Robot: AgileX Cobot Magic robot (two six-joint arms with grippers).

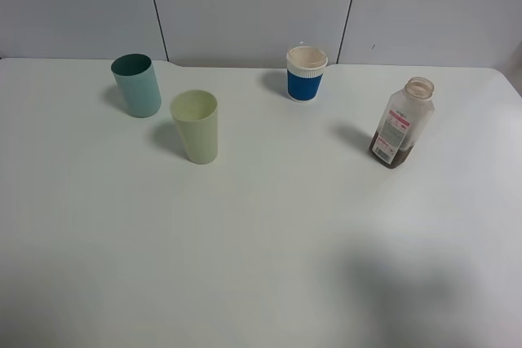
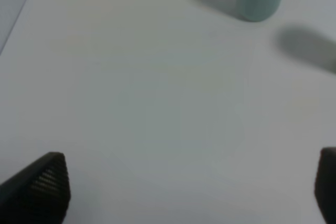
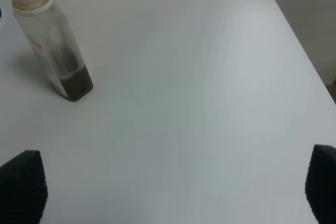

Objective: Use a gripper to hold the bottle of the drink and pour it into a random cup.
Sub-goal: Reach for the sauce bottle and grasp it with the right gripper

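From the high camera, the bottle (image 1: 401,124) stands upright and capless on the right side of the white surface (image 1: 261,242), with dark drink filling only its lower part. Three cups stand open-mouthed and well apart from it: a teal cup (image 1: 137,85) at the far left, a pale green cup (image 1: 196,126) just beside it, and a blue cup (image 1: 306,73) with a white rim near the back middle. Neither arm shows here. Only a soft shadow (image 1: 391,291) falls on the near right of the surface. Plain grey wall panels (image 1: 245,6) close off the back.

In the left wrist view, the left pincer (image 2: 186,187) is spread wide over bare surface and holds nothing. The teal cup stands well ahead of it.

In the right wrist view, the right pincer (image 3: 173,190) is likewise spread wide and empty. The bottle (image 3: 52,43) stands ahead and off to one side, well apart from it.

The task looks to be at its very start, with the approach not yet made. The right arm seems best placed. Its next move calls for lining the jaws around the bottle's body and closing firmly without tipping the open mouth.
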